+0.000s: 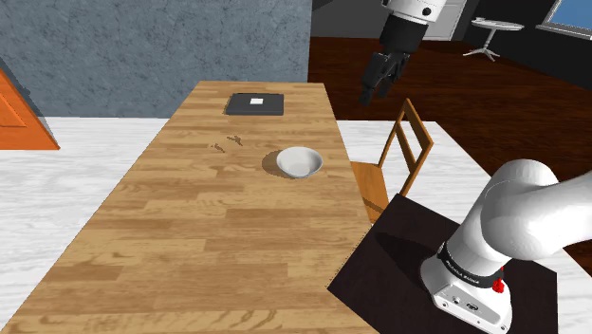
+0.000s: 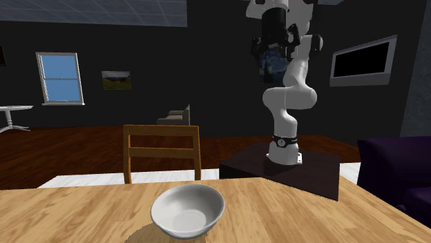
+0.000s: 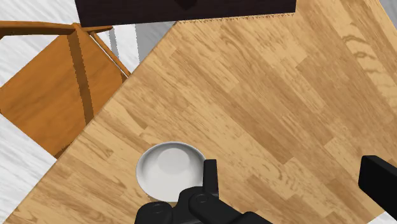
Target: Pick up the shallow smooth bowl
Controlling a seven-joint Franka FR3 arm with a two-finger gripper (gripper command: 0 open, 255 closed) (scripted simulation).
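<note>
Open tabletop [image 1: 218, 223] around bowl [image 1: 300, 162] — chair [image 1: 372, 182] alongside

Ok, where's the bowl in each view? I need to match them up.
Shoulder view: bowl right of centre on the table, near the edge facing the chair.
Second exterior view: bowl bottom centre, just in front of the chair.
Wrist view: bowl beside the open gripper, partly behind one finger, on the chair side.
Shared landmark: the chair, next to the bowl's table edge.
</note>
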